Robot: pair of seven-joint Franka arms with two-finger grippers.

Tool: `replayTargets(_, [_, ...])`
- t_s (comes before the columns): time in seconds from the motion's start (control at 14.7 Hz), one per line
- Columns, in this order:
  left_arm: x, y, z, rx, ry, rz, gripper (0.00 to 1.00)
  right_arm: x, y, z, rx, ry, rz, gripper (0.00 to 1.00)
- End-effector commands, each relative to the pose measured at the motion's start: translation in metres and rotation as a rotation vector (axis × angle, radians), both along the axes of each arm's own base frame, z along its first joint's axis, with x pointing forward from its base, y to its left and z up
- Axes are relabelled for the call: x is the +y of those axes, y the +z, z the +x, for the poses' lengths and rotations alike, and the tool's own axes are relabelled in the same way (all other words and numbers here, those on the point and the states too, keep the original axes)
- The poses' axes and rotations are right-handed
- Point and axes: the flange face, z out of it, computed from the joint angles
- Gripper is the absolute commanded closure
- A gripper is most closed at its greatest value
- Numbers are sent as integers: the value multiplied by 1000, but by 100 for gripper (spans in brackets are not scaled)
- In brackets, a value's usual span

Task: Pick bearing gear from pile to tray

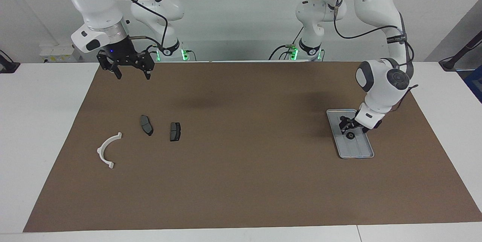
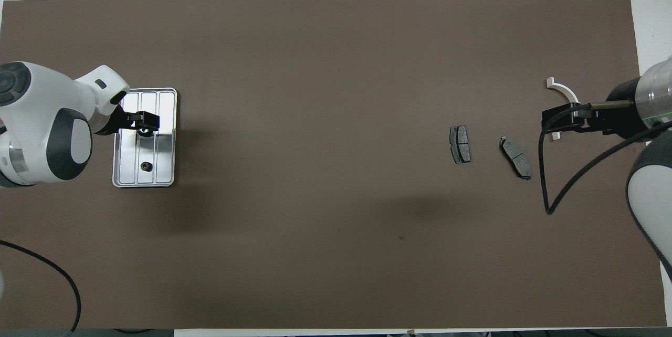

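left end effector (image 1: 351,129) over tray (image 1: 359,152)

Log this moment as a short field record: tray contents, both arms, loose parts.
tray: on the brown mat at the left arm's end
in tray: two small black round parts
left tool: low over the tray
right tool: raised, open, waiting
loose parts: white half-ring, two brake pads, at the right arm's end
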Motion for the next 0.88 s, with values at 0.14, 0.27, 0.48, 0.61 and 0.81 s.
replayTargets(0.14, [-23,110,8,-86,176,-34,0,2,6,-2,-8,15,30,0])
replayTargets(0.27, [-31,161,7,-170,281,-59,0,2,6,-2,-6,13,30,0])
replayTargets(0.48, [-27,221,-21,-211,292,-59,0,4,5,-2,-3,18,30,0])
replayTargets(0.61, [-24,235,-52,-124,209,-35,0,2,5,-2,-3,15,30,0])
replayTargets(0.81, [-17,232,-83,-10,92,-17,0,2,5,-2,-3,13,30,0])
